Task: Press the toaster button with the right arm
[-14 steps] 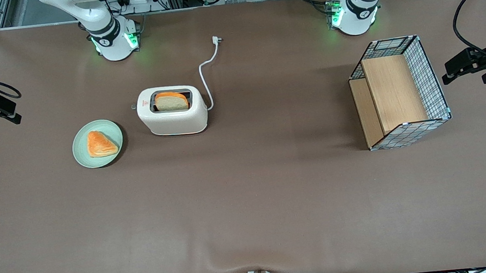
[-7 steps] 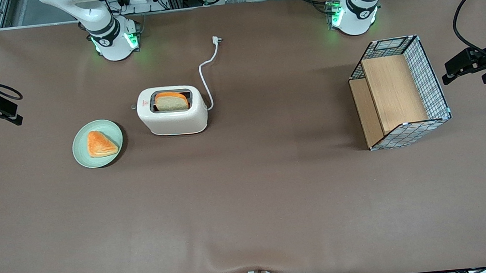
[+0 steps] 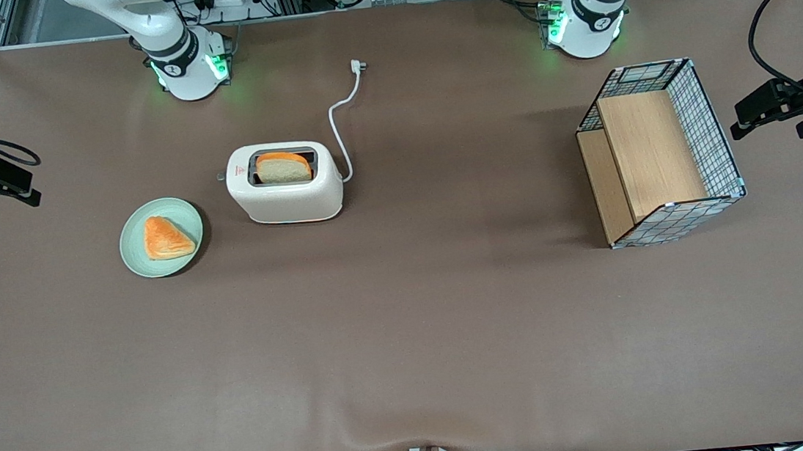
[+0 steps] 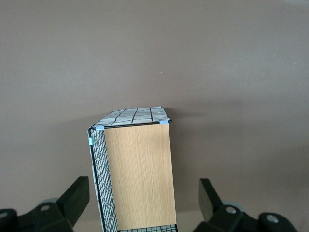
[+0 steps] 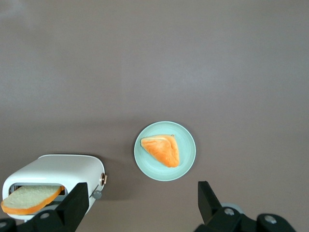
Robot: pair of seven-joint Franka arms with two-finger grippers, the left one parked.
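Note:
The cream-white toaster (image 3: 285, 192) stands on the brown table with a slice of bread (image 3: 283, 167) upright in its slot. Its small grey button (image 3: 221, 176) sticks out of the narrow end facing the green plate. My right arm's gripper (image 3: 15, 187) hovers at the working arm's end of the table, well apart from the toaster and farther out than the plate. In the right wrist view the gripper (image 5: 142, 208) is open with nothing between its fingers, looking down on the toaster (image 5: 58, 169) and its button (image 5: 97, 194).
A green plate (image 3: 131, 251) holding a triangular pastry (image 3: 165, 238) lies beside the toaster's button end, also seen as the plate (image 5: 188, 162) in the wrist view. The white cord (image 3: 339, 117) trails away from the toaster. A wire-and-wood basket (image 3: 722, 150) stands toward the parked arm's end.
My gripper has sunk slightly. Toaster, bread and plate have not moved.

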